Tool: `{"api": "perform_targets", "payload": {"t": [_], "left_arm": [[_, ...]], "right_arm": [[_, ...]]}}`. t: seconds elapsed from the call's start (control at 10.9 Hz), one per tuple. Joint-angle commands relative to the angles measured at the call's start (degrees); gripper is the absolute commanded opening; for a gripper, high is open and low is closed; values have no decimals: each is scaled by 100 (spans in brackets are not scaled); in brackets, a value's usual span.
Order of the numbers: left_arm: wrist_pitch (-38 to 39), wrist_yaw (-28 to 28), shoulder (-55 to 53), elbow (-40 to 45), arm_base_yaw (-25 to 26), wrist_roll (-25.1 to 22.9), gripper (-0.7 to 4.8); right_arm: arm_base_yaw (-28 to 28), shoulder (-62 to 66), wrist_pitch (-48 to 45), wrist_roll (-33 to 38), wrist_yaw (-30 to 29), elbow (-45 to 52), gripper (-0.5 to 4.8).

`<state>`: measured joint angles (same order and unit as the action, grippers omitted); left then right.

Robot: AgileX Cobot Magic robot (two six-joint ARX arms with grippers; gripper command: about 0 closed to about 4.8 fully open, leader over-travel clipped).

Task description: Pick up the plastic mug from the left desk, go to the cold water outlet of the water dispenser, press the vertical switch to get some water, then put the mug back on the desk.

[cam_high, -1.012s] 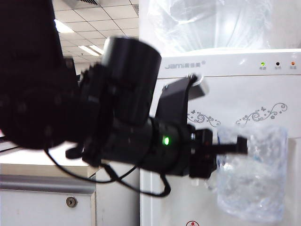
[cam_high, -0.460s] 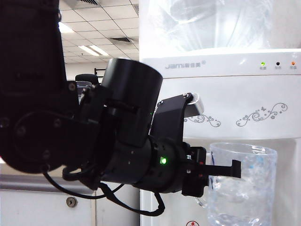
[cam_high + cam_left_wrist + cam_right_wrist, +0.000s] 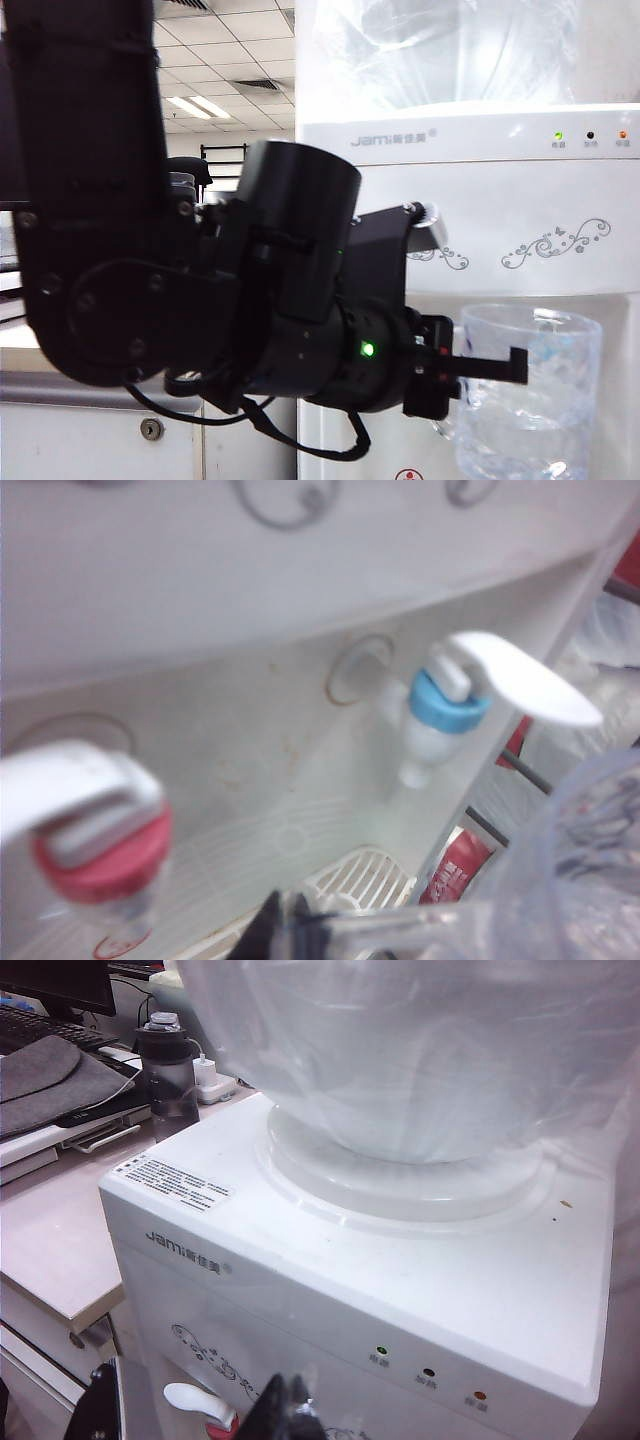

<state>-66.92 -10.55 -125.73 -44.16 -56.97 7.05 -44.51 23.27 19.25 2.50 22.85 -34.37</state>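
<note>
Plastic mug (image 3: 530,390) clamped in left claw (image 3: 490,368)

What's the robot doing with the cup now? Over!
Left gripper shut on plastic mug, in front of water dispenser. Cold water outlet ahead of it, mug not under it yet. Right gripper high above dispenser, shut, holding nothing. Nothing blocking.

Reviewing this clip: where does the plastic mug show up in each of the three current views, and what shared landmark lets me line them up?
Exterior view: the plastic mug sits lower right, before the water dispenser, held by its handle in the left end effector.
Left wrist view: the mug fills the lower right corner, close to the lens.
Right wrist view: not in it.
Shared landmark: the dispenser's grey floral scrolls, on its white front in all three views.
</note>
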Motion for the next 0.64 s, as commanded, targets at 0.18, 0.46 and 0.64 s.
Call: {"api": "perform_targets", "payload": {"t": [0.18,0.46,0.64], "left_arm": [[-264,9,-149,-138,22,-122,-6],[-264,42,-295,-229,111,-101,-6],[-262,103,-404,-317,125,-98,-6]], "right_arm": [[-2,-90,-9,2,-4,-22,-1],[0,-199,79,0,-2,-22,-1],[-2,-232,105,2,-2,-22,-1]]}}
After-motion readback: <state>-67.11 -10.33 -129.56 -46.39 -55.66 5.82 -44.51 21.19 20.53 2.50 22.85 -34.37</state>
